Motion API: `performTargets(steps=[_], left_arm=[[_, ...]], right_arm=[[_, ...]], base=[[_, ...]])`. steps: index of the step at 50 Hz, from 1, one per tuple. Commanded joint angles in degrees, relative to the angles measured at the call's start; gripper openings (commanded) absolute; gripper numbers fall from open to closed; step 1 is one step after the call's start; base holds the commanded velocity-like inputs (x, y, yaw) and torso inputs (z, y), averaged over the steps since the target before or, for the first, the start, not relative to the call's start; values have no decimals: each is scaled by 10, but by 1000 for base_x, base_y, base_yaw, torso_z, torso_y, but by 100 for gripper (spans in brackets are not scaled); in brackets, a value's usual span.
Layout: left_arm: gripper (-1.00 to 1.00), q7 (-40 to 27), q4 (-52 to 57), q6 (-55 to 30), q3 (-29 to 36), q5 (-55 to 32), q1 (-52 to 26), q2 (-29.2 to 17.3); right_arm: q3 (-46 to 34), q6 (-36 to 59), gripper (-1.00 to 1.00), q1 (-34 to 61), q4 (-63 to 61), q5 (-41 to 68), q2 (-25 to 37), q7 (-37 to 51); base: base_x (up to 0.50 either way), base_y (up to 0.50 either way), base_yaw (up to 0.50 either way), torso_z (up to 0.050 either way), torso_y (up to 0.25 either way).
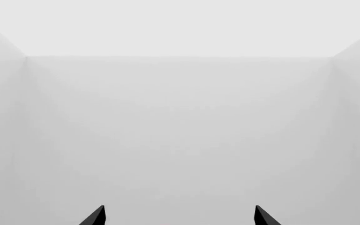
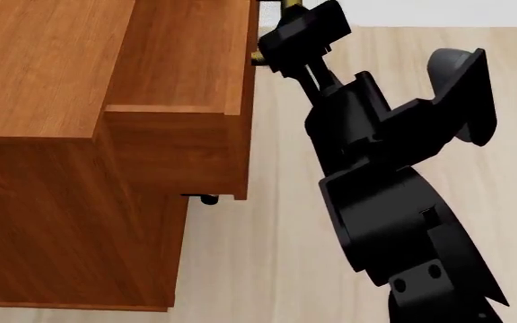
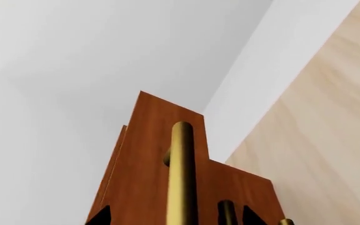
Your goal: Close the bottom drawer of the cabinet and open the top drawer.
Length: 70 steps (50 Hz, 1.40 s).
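Observation:
The reddish-brown cabinet (image 2: 34,81) fills the left of the head view. Its top drawer (image 2: 186,60) stands pulled out toward the right. My right gripper (image 2: 272,47) is at that drawer's front, open, its jaws straddling the brass bar handle (image 3: 181,178) without pressing on it. In the right wrist view the right gripper (image 3: 176,216) has the bar running between its two dark fingertips (image 3: 100,216). The bottom drawer is hidden under the open one. My left gripper (image 1: 180,218) is open, faces only white walls, and is not in the head view.
A dark handle (image 2: 207,199) pokes out below the open drawer. Two further handles (image 3: 227,211) show beside the straddled bar. My right arm (image 2: 393,202) takes up the right half of the head view, over pale wooden floor (image 2: 268,269). White wall (image 3: 105,56) rises behind.

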Motion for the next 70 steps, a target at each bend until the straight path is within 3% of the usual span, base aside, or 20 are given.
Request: performTargets(steps=[1, 22, 34, 70], left_arm=[[100, 0, -2, 1, 6, 1, -5, 1], [100, 0, -4, 4, 18, 6, -7, 5], [100, -1, -3, 9, 18, 6, -2, 3], [100, 1, -3, 27, 22, 13, 11, 1]], right_arm=[[8, -6, 100, -1, -8, 0, 9, 3], [28, -18, 100, -5, -58, -16, 45, 36], [-1, 13, 100, 39, -75, -68, 76, 66], [-159, 250, 100, 218, -94, -137, 162, 42]], base=[[0, 0, 0, 0, 0], [0, 0, 0, 0, 0], [0, 0, 0, 0, 0], [0, 0, 0, 0, 0]])
